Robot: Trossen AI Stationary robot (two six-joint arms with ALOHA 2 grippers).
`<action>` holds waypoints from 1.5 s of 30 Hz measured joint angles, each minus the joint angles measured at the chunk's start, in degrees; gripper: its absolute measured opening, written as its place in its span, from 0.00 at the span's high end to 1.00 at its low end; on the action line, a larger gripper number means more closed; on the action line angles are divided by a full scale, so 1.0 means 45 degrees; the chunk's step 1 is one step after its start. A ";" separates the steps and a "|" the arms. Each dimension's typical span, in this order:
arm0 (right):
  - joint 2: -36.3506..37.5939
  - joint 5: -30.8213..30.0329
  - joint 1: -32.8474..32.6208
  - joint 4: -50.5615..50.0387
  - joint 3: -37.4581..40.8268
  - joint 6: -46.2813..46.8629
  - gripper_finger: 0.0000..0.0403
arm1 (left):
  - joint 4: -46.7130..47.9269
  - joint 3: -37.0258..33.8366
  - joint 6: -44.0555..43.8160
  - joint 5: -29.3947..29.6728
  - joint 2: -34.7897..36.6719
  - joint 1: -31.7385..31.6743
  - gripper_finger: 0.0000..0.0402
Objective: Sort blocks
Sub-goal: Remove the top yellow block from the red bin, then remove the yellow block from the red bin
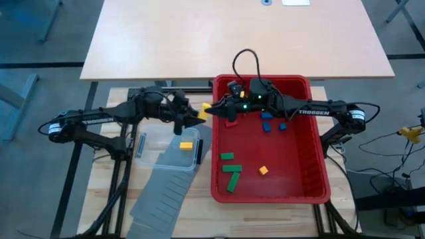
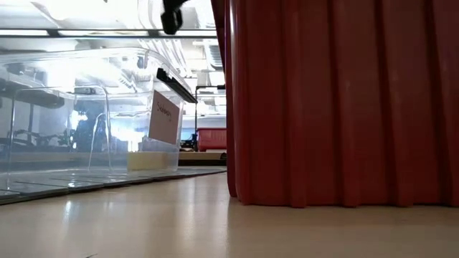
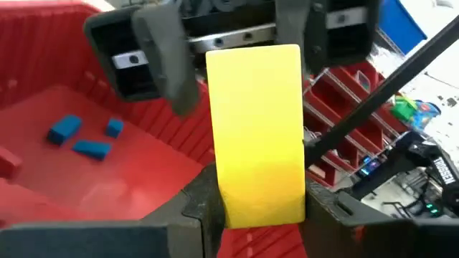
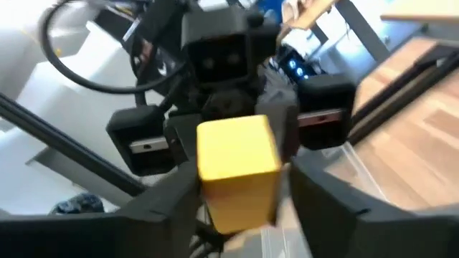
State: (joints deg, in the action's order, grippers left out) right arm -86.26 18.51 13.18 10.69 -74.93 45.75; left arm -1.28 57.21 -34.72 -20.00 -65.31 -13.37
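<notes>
Two pincers meet over the left wall of the red bin (image 1: 317, 166), and one yellow block (image 3: 258, 136) hangs between them, a handover in mid-air. The left pincer (image 1: 198, 119) is clenched on the near end of that block, its dark fingers (image 3: 204, 211) pressed against both sides in its own wrist view. The right pincer (image 1: 214, 110) stands spread on either side of the far end, with a gap showing next to the block in the right wrist view, so I judge it has let go or nearly so. The risk lies right there: if the left grip is shallow or off-centre, the block could twist and drop, and from where it hangs it could fall either into the bin or into the clear tub (image 1: 151, 147), where another yellow block (image 1: 186, 145) already lies. A bump between the two pincers as they part could also knock it loose. The high view shows what is left to sort: green blocks (image 1: 231, 174), blue blocks (image 1: 268, 123) and a small orange piece (image 1: 263, 170) on the bin floor. The low view shows just the tub and the bin wall, no grip at all.
</notes>
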 joint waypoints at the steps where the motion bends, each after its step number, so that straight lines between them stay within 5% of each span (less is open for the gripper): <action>1: 0.0013 -0.0011 0.0022 -0.0023 -0.0017 -0.0040 0.44 | 0.0530 0.0024 0.0125 -0.0112 0.0233 -0.0003 0.73; 8: 0.0030 0.0188 0.0050 -0.0101 -0.0012 -0.0332 0.26 | 0.5090 0.0021 0.0472 -0.0345 0.2103 0.0016 0.73; 17: 0.0108 0.0221 0.0538 -0.2434 -0.0012 -0.1037 0.31 | 1.3196 0.0012 0.0884 -0.0629 0.3250 0.0040 0.73; 22: 0.0137 0.0254 0.0667 -0.4594 -0.0012 -0.1406 0.36 | 1.3615 0.0001 0.1011 -0.0688 0.2982 0.0040 0.69; 28: 0.0152 0.1451 0.0473 -1.0001 -0.0012 -0.2539 0.40 | 1.3665 0.0001 0.1271 -0.0503 0.2460 0.0044 0.34; 33: 0.0152 0.1530 -0.0123 -1.4336 -0.0012 -0.3751 0.43 | 1.3673 0.0001 0.1640 -0.0174 0.2025 0.0040 0.17; 45: 0.0156 0.0172 -0.2087 -1.6501 0.1285 -0.2350 0.47 | 1.3687 -0.0004 0.1947 0.0320 0.1445 0.0040 0.20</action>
State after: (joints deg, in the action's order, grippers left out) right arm -85.56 19.28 3.79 -63.56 -69.15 35.17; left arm 60.31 57.19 -25.96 -18.56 -58.81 -13.19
